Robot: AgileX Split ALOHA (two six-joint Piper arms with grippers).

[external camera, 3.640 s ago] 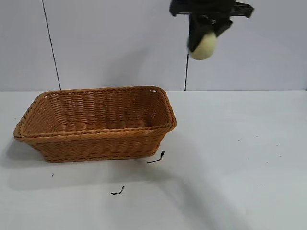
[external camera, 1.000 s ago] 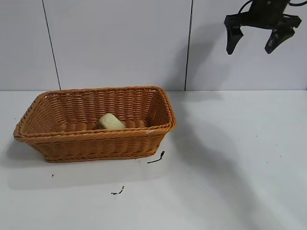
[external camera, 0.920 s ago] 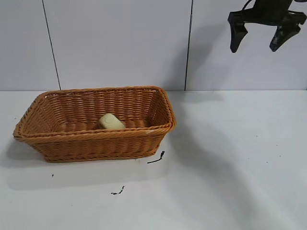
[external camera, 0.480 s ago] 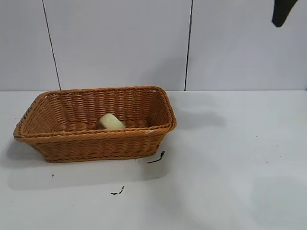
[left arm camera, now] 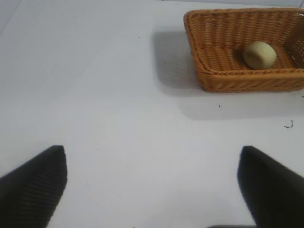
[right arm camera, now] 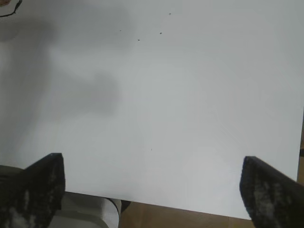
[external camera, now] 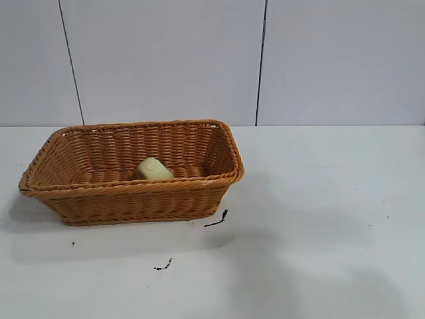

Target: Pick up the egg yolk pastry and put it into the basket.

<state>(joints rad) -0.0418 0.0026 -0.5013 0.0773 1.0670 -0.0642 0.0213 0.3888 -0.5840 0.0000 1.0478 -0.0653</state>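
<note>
You have the basket (external camera: 133, 174) standing toward the left edge of the white table (external camera: 319, 199), with the egg yolk pastry (external camera: 154, 169) lying inside it near the middle of its floor; two small dark scraps (external camera: 216, 219) lie on the table just in front of the basket's right front corner

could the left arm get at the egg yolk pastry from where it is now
Probably yes: the left gripper is open over bare table, and the egg yolk pastry lies uncovered in the open-topped basket.
</note>
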